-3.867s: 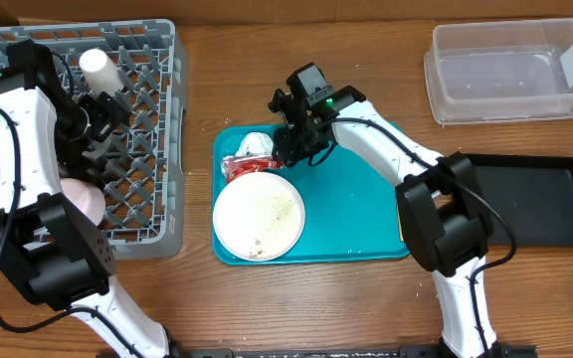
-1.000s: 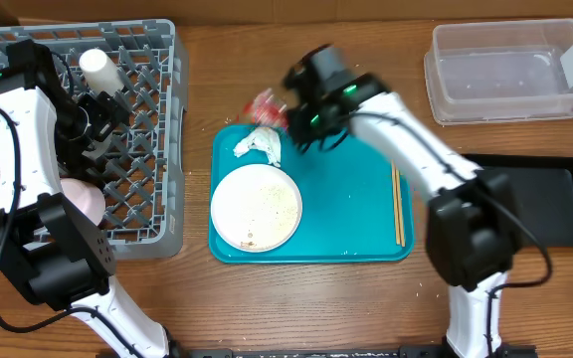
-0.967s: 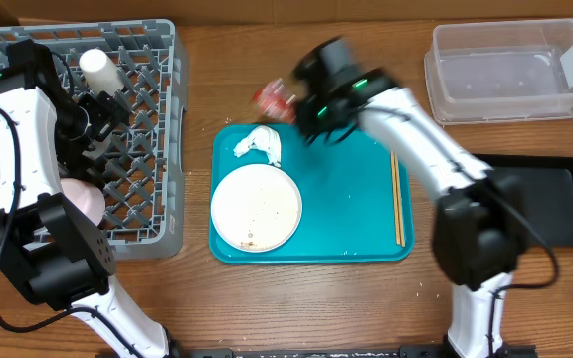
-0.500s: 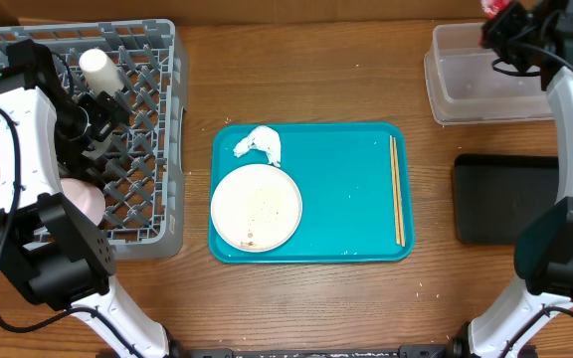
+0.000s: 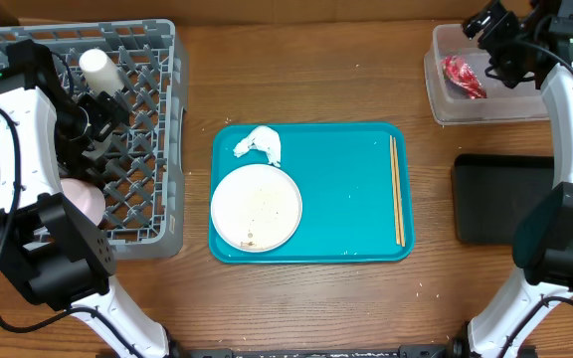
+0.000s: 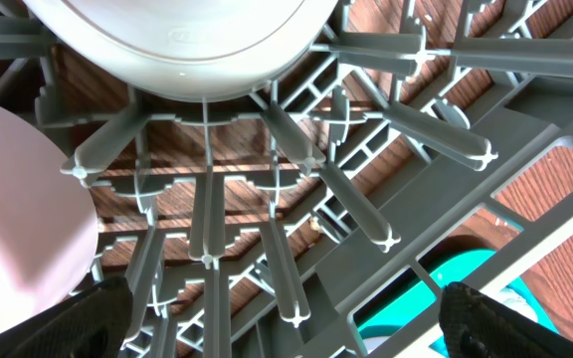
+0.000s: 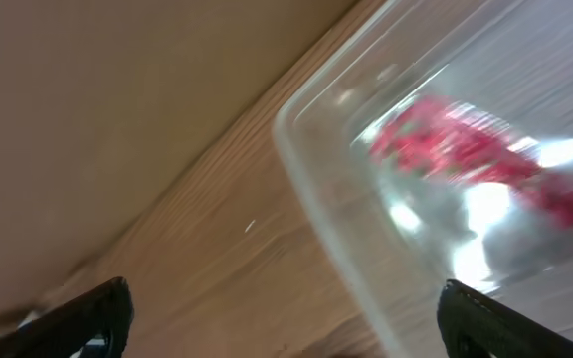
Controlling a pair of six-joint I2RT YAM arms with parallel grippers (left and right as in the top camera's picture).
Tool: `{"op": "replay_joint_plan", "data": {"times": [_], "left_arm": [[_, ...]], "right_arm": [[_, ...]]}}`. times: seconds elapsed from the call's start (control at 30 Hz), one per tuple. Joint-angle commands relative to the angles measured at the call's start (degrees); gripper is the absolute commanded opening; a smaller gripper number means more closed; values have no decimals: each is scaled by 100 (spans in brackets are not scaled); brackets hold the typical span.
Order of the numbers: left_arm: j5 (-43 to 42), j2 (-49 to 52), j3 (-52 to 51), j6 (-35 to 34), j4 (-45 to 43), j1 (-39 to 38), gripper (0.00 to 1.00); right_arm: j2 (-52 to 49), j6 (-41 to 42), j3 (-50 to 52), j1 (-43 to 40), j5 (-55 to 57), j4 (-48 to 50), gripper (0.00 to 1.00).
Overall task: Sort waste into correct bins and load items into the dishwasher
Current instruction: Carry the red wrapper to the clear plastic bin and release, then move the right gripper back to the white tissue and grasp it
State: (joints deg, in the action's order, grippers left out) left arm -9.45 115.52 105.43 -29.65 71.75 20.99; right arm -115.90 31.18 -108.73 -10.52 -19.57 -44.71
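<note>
**Red wrapper in the clear tub, my right claw spread wide beside it**

My right claw hovers at the left end of the clear tub, at the far right corner of the worktop. Its fingertips are wide apart and hold nothing. The crumpled red wrapper lies inside the tub at that same end, just beside the claw and touching neither fingertip. In my wrist view it is blurred.

My left claw sits over the grey rack, also spread wide and empty. A white cup and a pink bowl are near it in the rack.

On the teal tray in the middle are a white plate, a crumpled tissue touching its far edge, and chopsticks along the right side. A black tray lies on the near side of the tub.
</note>
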Motion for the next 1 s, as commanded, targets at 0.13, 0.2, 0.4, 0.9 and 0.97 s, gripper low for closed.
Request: {"op": "replay_joint_plan", "data": {"times": [0.13,0.2,0.4,0.9,0.97], "left_arm": [[-22,85,48,92,-7,-76,100],[-22,85,48,92,-7,-76,100],[-22,85,48,92,-7,-76,100],[-22,85,48,92,-7,-76,100],[-22,85,48,92,-7,-76,100]], "right_arm": [[2,-1051,155,1211,-1108,-164,92],[-22,-1139,254,1646,-697,-122,92],[-387,-1150,378,2911,590,190,92],[-1502,-1150,378,4483,1757,531,77],[-1604,-1150,378,4498,1755,538,75]]}}
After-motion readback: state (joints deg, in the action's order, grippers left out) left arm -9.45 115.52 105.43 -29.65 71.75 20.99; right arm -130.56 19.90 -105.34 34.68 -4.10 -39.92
